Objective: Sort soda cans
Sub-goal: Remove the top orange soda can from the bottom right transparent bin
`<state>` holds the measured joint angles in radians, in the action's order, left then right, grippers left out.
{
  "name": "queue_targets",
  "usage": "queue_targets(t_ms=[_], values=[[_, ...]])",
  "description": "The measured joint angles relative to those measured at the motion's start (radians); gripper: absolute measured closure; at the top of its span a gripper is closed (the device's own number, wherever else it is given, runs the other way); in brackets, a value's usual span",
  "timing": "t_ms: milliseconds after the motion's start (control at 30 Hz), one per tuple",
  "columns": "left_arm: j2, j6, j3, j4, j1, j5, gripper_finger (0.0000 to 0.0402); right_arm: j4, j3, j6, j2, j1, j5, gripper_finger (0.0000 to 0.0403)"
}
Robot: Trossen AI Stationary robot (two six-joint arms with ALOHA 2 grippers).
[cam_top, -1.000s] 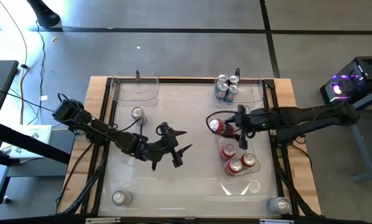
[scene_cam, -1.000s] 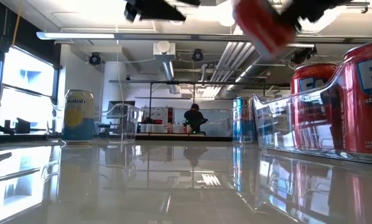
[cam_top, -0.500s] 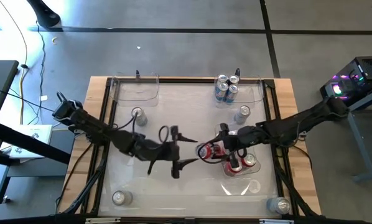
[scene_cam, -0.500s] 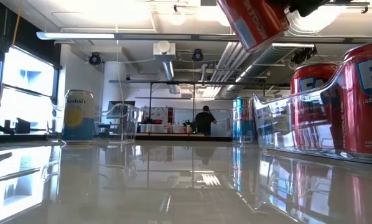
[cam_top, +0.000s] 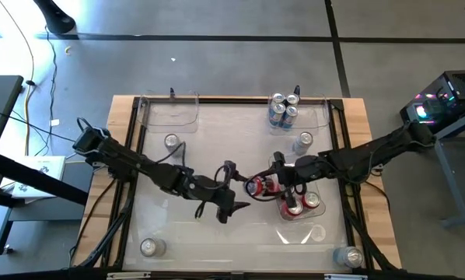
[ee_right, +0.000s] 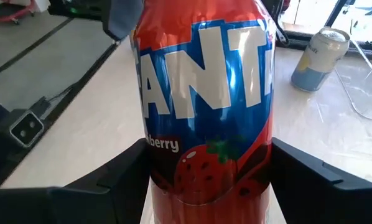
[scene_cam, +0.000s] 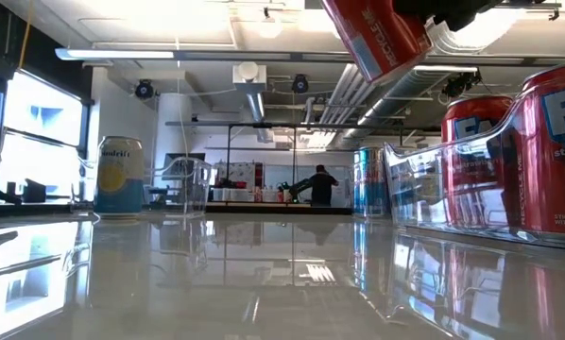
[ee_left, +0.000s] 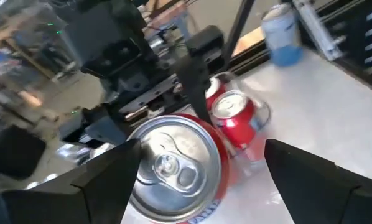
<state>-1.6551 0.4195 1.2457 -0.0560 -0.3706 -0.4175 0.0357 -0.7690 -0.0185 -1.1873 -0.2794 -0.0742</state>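
My right gripper (cam_top: 265, 187) holds a red soda can (cam_top: 255, 187) above the table's middle; the low view shows this can (scene_cam: 377, 33) tilted and well off the surface. My left gripper (cam_top: 236, 188) is open and faces the can's silver top (ee_left: 173, 165), with one finger on either side of it (ee_left: 201, 144). Other red soda cans (cam_top: 298, 204) stand in a clear bin (cam_top: 304, 233) at the near right. Blue soda cans (cam_top: 283, 110) stand at the far right. My right gripper (ee_right: 209, 146) pinches the red can's painted body (ee_right: 204, 168) between its two fingers, one on each side of the lower half. The fingers come from the table's right, slanting slightly down. The can is lifted clear and tilted, its silver top toward the left gripper.
Single cans stand on the table: silver ones at the far left (cam_top: 171, 142), right of centre (cam_top: 302, 142) and near left (cam_top: 151, 247), a bluish one at the near right corner (cam_top: 349, 255). A clear bin (cam_top: 170, 109) sits at the far left.
My right gripper has carried the red can from the far right toward the table's middle and a little down, then held still. My left gripper has moved right toward the can, rolled, and spread its fingers wider around the can's top.
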Motion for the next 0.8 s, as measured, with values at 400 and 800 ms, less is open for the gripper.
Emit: queue_targets(t_ms=[400,800], values=[[-0.032,-0.064,0.0,-0.066,-0.005,-0.168,0.0064,-0.007,0.0,0.019,0.0,0.009,-0.013,0.014],[-0.032,-0.043,-0.001,-0.183,-0.039,-0.249,0.0064,-0.005,-0.002,0.008,0.001,0.005,0.028,0.014]])
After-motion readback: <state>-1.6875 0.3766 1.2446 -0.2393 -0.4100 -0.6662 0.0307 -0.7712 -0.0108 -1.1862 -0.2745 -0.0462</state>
